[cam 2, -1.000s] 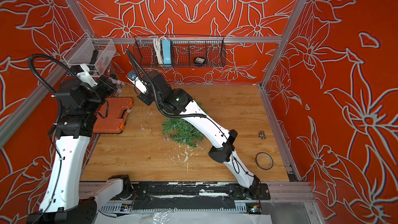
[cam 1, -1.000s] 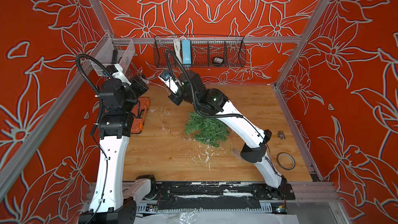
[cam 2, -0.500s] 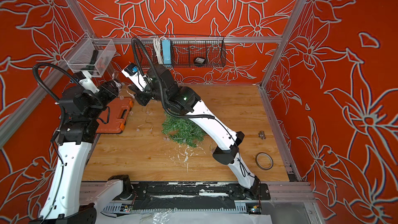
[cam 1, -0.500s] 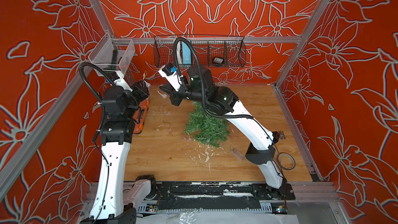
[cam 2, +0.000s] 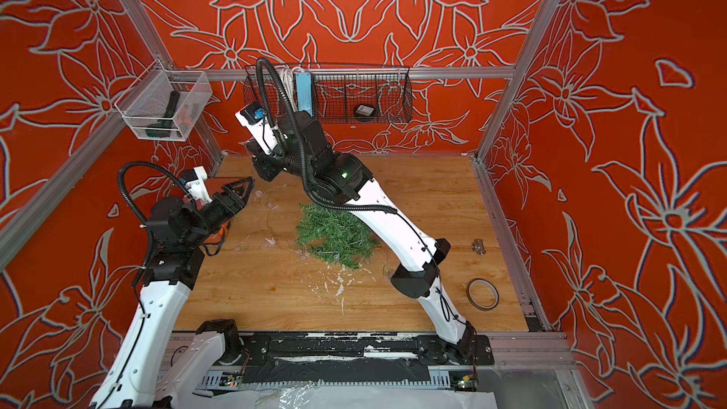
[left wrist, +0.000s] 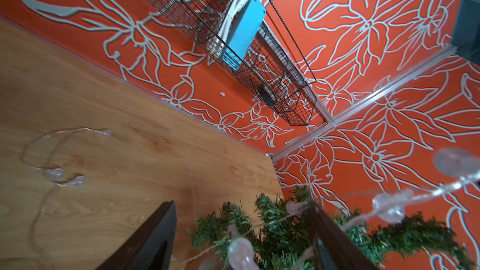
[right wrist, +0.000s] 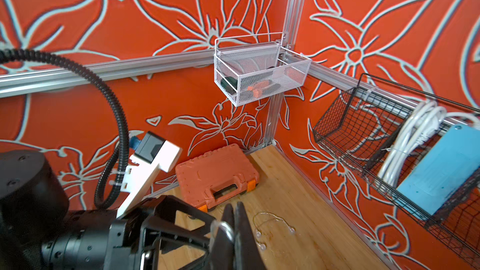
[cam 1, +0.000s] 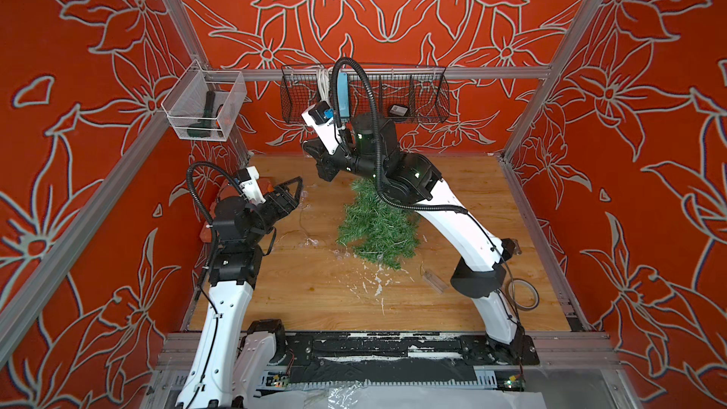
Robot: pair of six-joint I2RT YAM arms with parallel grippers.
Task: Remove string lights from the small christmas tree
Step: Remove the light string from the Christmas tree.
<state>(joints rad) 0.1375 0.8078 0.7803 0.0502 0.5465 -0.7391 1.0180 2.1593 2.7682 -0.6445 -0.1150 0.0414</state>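
This is a robot lab cell rather than a lived-in room. An aluminium frame (cam 1: 393,72) boxes in a small wooden surface (cam 1: 322,300), with red flower-printed panels (cam 1: 393,1) for walls. The left arm (cam 1: 220,308) and the right arm (cam 1: 456,226) are mounted on a black rail (cam 1: 373,352) at the near edge. Wire baskets (cam 1: 425,96) hang from the far frame.

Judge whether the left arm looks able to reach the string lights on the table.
Probably yes: the left end effector is open well above the string lights on the table beside the small christmas tree, nothing between.
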